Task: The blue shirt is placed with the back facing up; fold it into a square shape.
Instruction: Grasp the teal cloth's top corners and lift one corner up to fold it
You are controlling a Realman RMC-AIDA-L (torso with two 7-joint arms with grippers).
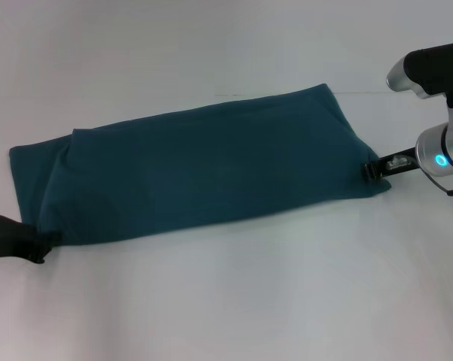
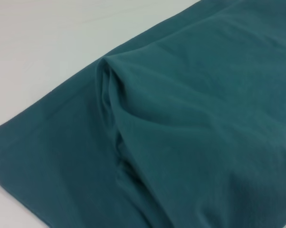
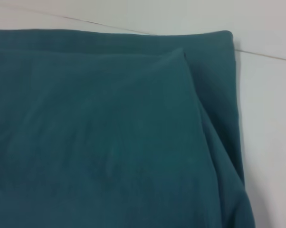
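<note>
The blue shirt [image 1: 204, 169] lies on the white bench [image 1: 234, 301] as a long folded band, with the left end effector [image 1: 37, 248] at its near left corner and the right end effector [image 1: 373, 170] at its right edge; the left is clamped on cloth, but whether the right is clamped on cloth or apart cannot be told. In my judgement the lengthwise folds are done, and the next move calls for carrying one end over the other to reach a square. The right wrist view alone shows the stepped layers at the right end; the left wrist view shows a raised fold.
</note>
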